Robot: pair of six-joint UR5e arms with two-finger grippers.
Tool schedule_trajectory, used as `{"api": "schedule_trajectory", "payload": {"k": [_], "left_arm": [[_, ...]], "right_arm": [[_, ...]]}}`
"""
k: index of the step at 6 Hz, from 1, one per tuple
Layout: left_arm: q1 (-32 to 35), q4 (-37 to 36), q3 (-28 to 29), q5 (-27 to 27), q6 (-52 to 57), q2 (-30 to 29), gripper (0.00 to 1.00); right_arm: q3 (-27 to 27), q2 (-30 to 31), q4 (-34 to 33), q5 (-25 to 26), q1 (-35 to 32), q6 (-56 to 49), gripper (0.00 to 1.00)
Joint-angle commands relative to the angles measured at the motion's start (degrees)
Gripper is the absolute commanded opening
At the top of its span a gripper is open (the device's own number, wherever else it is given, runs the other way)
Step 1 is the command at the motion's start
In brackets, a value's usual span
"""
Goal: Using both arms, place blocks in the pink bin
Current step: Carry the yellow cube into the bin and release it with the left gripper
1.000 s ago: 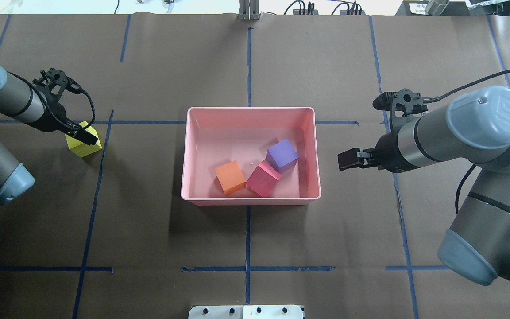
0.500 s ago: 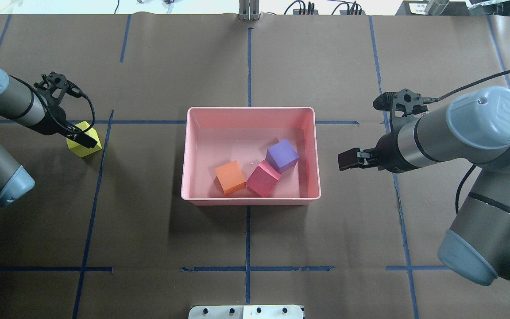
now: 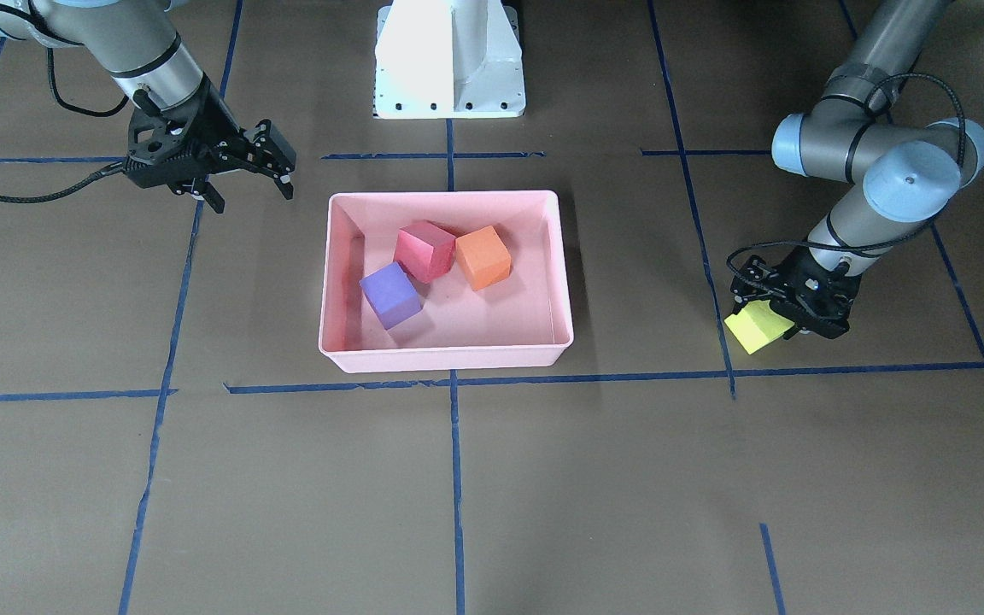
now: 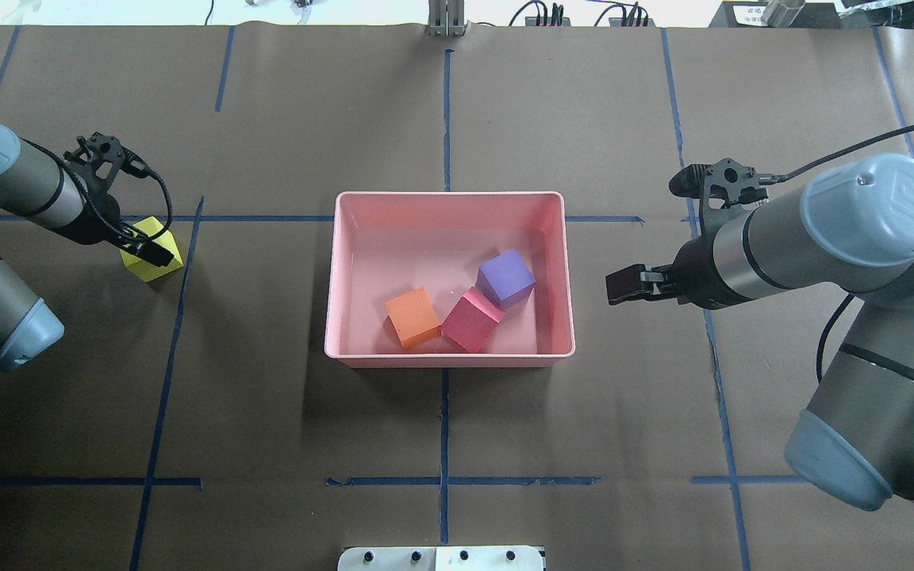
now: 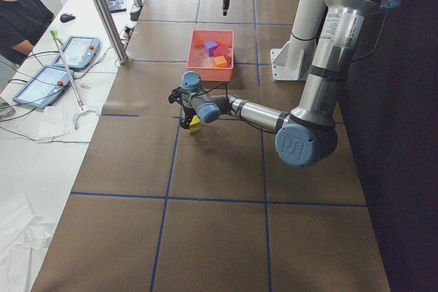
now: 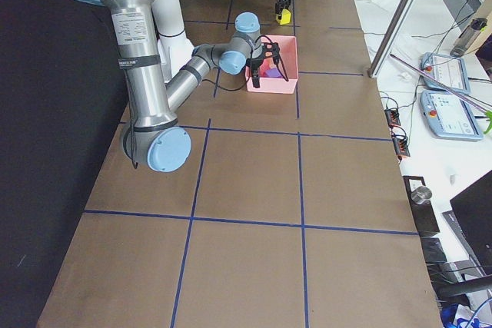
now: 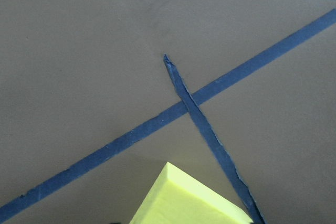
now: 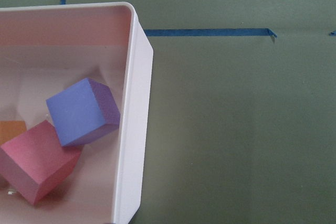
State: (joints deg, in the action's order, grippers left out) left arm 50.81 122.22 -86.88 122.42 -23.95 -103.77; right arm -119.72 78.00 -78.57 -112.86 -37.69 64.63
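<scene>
Left gripper (image 4: 157,254) is down on the small yellow-green foam cube (image 4: 147,270) at frame left, grip unclear; the shallow pale-pink plastic bin (image 4: 449,193) lies rightward, centre; right gripper (image 3: 253,196) hangs wide open beside it

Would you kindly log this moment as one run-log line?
bin: purple block, red block, orange block inside | yellow block: outside bin | left claw: at yellow block, grip unclear | right claw: open, empty, beside bin
</scene>
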Motion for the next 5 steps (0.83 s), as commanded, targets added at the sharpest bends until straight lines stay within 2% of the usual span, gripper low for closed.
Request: {"api": "schedule_trajectory", "payload": {"k": [1,2,3,4,5], "left_arm": [[0.0,0.0,-5.5,4.7,-7.7,-0.8,0.02],[0.0,-0.2,-7.2,7.4,-19.5,-5.3,0.02],[-0.6,-0.3,-9.2,7.5,-33.0,-10.0,0.02],[-5.5,-0.6,-13.7,6.6,-45.4,-12.7,0.02],[-8.9,-0.8,-14.6,3.7,-53.4,-16.9,0.04]], "right_arm": [[-1.0,1.4,0.0,-0.5,-0.1,-0.6,1.00],[-2.0,2.7,0.0,-0.9,-0.6,-0.7,1.00],[-1.9,3.3,0.0,-0.9,-1.5,-2.9,1.00],[-1.9,4.4,0.2,-1.0,-2.6,-5.7,1.00],[-1.8,4.5,0.1,-1.0,-3.1,-6.4,1.00]]}}
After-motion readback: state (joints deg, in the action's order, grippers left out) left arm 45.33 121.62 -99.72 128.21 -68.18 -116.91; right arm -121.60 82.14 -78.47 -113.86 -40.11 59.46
